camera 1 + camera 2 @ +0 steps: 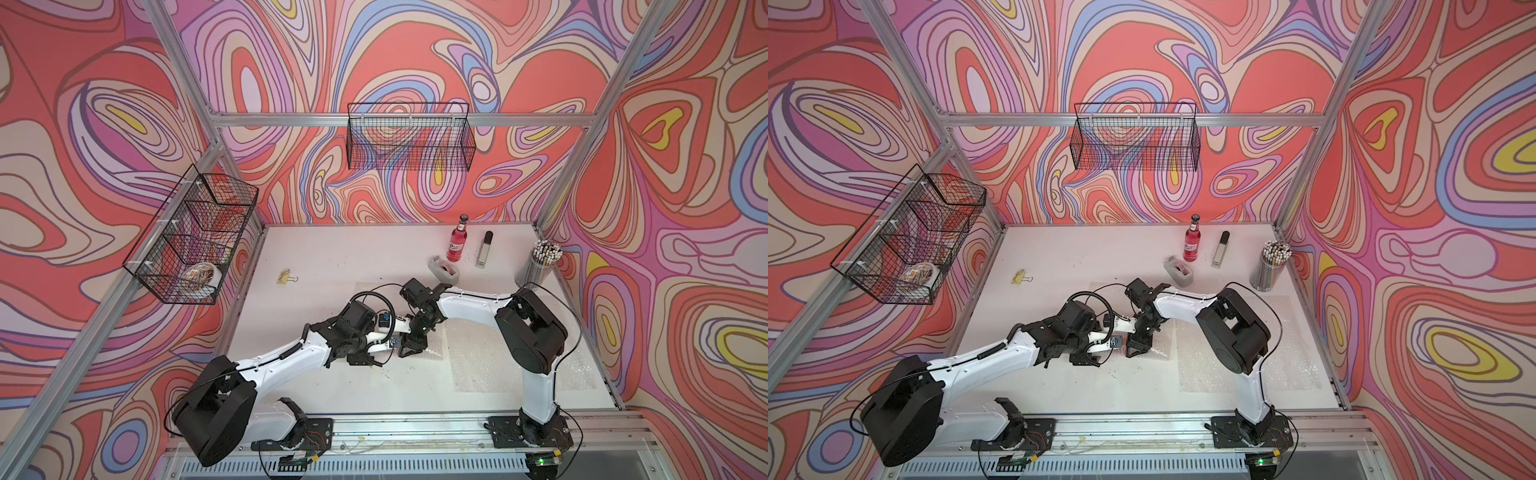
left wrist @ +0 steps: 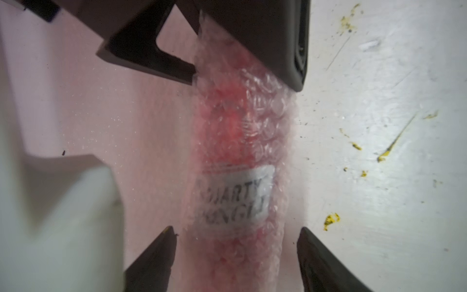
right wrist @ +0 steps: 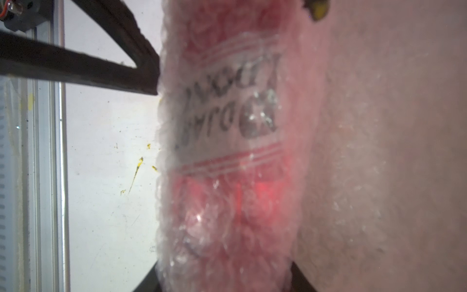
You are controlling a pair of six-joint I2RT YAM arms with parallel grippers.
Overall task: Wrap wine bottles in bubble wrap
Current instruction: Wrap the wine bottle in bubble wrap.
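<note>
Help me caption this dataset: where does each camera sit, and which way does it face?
Both top views: high above the arm bases, looking down and back over the table; left arm and right arm show whole.
Left wrist: on the left arm, looking past the left gripper's fingers at the wrapped bottle; the right gripper's fingers show beyond.
Right wrist: on the right arm, facing that bottle from the opposite end; only its fingertips show.
Shared: both wrist views show the white label, reading opposite ways.

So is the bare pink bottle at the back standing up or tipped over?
Standing up: the small glass bottle of pink-red liquid rests on its base, dark cap on top.
</note>
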